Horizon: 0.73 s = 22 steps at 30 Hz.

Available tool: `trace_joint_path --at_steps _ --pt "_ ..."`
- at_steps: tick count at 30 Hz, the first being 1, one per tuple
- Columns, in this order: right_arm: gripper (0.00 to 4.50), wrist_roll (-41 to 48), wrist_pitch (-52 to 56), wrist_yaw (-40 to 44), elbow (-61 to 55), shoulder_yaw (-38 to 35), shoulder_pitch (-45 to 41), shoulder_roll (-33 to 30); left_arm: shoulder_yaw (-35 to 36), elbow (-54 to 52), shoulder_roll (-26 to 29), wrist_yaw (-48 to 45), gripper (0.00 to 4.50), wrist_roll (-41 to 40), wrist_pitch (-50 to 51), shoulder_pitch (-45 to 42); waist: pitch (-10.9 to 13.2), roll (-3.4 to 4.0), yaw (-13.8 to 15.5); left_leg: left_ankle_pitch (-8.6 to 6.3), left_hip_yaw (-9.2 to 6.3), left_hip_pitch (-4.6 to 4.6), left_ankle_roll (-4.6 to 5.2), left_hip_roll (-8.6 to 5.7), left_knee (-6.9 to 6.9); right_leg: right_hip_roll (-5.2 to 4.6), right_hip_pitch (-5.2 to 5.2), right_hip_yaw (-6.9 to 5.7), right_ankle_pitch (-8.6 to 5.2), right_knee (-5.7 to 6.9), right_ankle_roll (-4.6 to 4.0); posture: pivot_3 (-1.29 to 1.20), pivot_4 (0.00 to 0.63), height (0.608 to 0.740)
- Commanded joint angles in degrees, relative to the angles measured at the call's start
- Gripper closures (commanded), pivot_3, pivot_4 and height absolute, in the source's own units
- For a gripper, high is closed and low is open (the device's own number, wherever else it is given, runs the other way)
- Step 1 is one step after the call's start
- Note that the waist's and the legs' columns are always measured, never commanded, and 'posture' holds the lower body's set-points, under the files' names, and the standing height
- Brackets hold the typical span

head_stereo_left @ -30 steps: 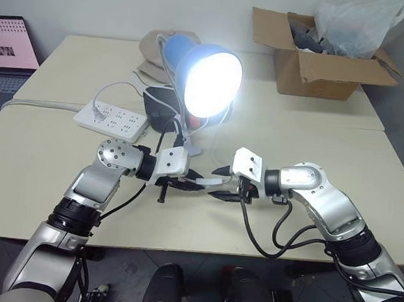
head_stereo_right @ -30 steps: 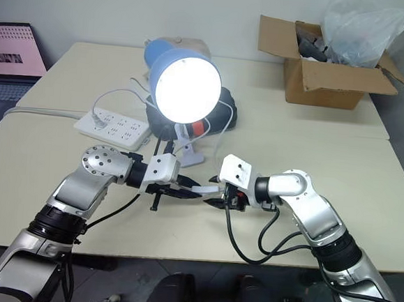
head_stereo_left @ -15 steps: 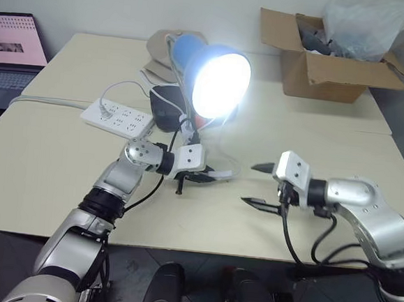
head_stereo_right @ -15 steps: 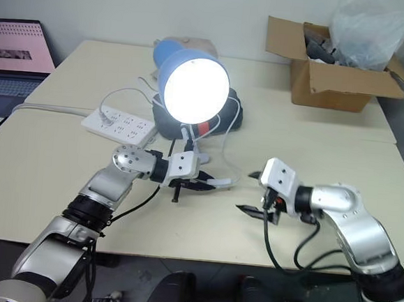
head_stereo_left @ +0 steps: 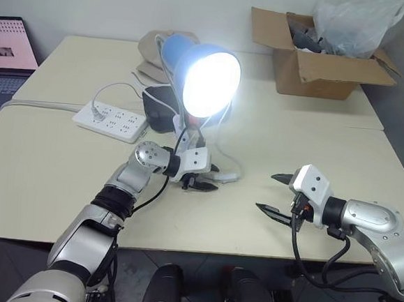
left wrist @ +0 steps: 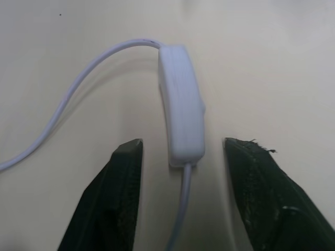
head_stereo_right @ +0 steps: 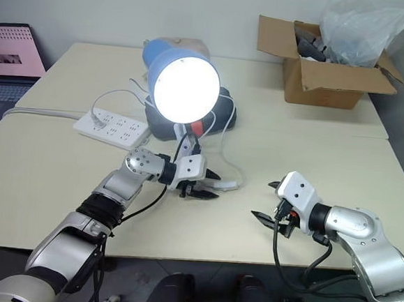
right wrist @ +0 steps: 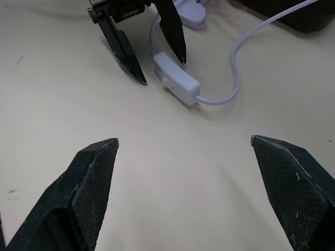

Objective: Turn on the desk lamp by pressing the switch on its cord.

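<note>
The blue-shaded desk lamp (head_stereo_left: 202, 77) is shining. The small white inline switch (left wrist: 181, 117) is lying between the left gripper (left wrist: 183, 151)'s parted black fingers, ungripped, on its thin white cord (left wrist: 78, 97). The right gripper (head_stereo_left: 278, 194) is hanging wide apart, empty, off to the side.

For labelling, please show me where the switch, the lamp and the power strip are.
switch (left wrist: 181, 104): left wrist view, middle of its white body.
lamp (head_stereo_left: 211, 82): left eye view, on the glowing bulb.
power strip (head_stereo_left: 111, 119): left eye view, its top face.
</note>
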Motion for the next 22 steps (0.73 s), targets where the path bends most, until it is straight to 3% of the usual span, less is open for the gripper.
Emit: trace_joint_path --at_steps 1,2,8,12,16,22 --pt "0.26 0.8 -0.8 0.0 -0.7 -1.1 -1.2 -0.9 4.5 -8.7 3.1 -1.8 0.83 -5.1 1.8 1.7 0.0 0.0 0.0 0.0 0.0 0.0 0.0 0.01 0.0 0.0 0.0 0.0 0.0 0.0 0.0 0.0 0.15 0.74" --pt "0.26 0.8 -1.1 0.3 -0.3 -1.2 -1.4 -1.1 5.7 -11.6 4.4 -2.6 0.65 -6.9 3.0 2.8 0.0 0.0 -0.1 0.0 0.01 0.01 0.0 0.02 0.0 0.0 0.0 0.02 0.0 0.0 0.0 0.0 0.15 0.74" --pt "0.26 -0.2 -7.0 1.9 3.8 -3.2 -1.3 -3.0 13.2 -28.1 15.8 -0.9 0.65 -10.5 12.5 13.1 0.0 0.0 -0.4 0.0 -0.01 0.1 -0.01 0.07 -0.04 -0.01 0.04 0.03 -0.01 0.02 -0.01 0.0 0.15 0.74" --pt "0.26 -1.6 -15.0 2.8 7.5 -6.6 0.5 -3.7 22.5 -40.1 21.4 0.5 0.65 -18.1 23.5 24.0 0.0 -0.01 -0.3 0.0 0.04 0.17 -0.01 0.05 -0.05 -0.11 0.1 0.05 -0.02 -0.02 -0.01 0.0 0.15 0.74" --pt "0.26 0.1 -18.0 5.7 10.1 -9.4 2.8 -4.8 30.5 -48.6 22.9 4.2 0.65 -24.2 32.2 33.3 0.0 -0.02 0.1 0.0 0.04 0.17 -0.01 0.0 -0.05 -0.22 0.12 0.0 -0.02 -0.05 -0.01 0.0 0.15 0.74" --pt "0.26 0.1 -20.6 7.7 13.7 -8.1 0.9 -4.7 33.8 -51.5 22.3 7.3 0.65 -26.3 33.7 38.3 0.0 -0.03 0.3 0.0 -0.01 0.28 -0.01 -0.02 -0.03 -0.28 0.2 -0.07 -0.02 -0.04 -0.04 0.0 0.15 0.74"
